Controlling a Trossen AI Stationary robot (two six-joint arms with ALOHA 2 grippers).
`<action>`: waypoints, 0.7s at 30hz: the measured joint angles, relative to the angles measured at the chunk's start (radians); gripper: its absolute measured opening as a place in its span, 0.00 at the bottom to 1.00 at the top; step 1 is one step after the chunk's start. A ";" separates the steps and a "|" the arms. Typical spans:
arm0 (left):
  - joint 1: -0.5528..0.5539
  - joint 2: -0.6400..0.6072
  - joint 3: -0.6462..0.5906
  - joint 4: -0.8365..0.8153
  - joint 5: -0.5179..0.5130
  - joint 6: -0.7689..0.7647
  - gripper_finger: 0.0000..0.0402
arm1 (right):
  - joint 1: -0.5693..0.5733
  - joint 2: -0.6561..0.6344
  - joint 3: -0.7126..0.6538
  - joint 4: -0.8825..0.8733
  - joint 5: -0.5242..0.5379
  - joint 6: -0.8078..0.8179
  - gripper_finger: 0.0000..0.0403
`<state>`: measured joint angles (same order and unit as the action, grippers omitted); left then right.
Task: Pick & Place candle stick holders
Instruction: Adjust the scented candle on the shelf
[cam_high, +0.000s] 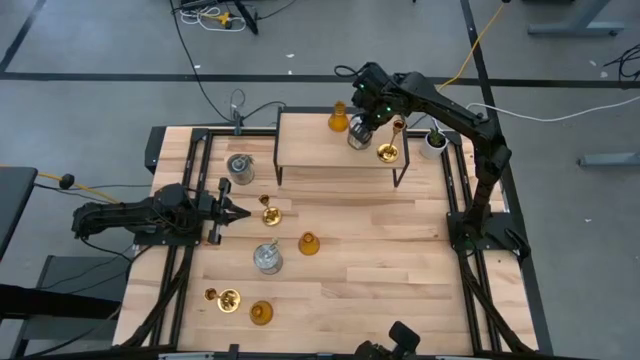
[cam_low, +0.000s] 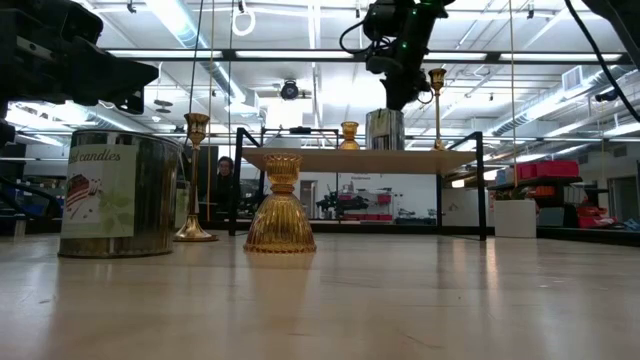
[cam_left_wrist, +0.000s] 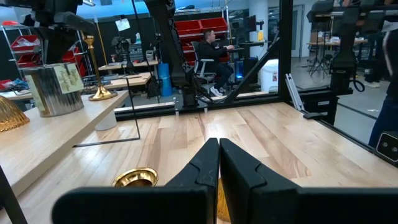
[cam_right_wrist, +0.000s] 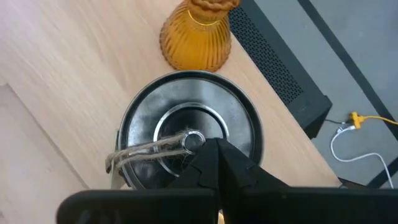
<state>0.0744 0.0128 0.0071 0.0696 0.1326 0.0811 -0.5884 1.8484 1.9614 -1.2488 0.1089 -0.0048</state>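
A raised wooden shelf (cam_high: 310, 150) at the table's far side bears an amber holder (cam_high: 338, 119), a silvery cylinder (cam_high: 357, 137) and a brass holder (cam_high: 388, 150), all upright. My right gripper (cam_right_wrist: 214, 148) is shut right above the cylinder's lid. On the table stand two more cylinders (cam_high: 241, 167) (cam_high: 267, 258), two amber holders (cam_high: 309, 243) (cam_high: 261, 313) and a brass holder (cam_high: 270, 212). Another brass holder (cam_high: 225, 297) stands upright too. My left gripper (cam_high: 240, 212) is shut and empty, raised just left of a standing brass holder. My right gripper points down over the lid of the shelf's silvery cylinder (cam_right_wrist: 168, 130), which stands upright on the shelf. Its own fingers hide the near rim, and I cannot tell whether they touch the cylinder.
A small white pot with a green plant (cam_high: 434, 140) stands right of the shelf. The shelf's dark metal legs (cam_high: 402, 175) stand on the table. Black frame rails run along the table's left and right edges. Bare wood lies at the near right.
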 joint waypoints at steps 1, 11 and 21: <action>0.000 0.000 0.000 0.000 0.000 0.000 0.05 | 0.000 0.000 0.000 0.000 -0.010 -0.004 0.00; 0.000 0.000 0.000 0.000 0.000 0.000 0.05 | 0.001 0.000 0.000 0.033 -0.151 -0.015 0.00; 0.000 0.000 0.000 0.000 0.000 0.000 0.05 | 0.001 0.000 0.000 0.034 -0.213 -0.038 0.00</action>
<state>0.0742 0.0128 0.0071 0.0696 0.1322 0.0810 -0.5877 1.8484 1.9614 -1.2149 -0.1045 -0.0428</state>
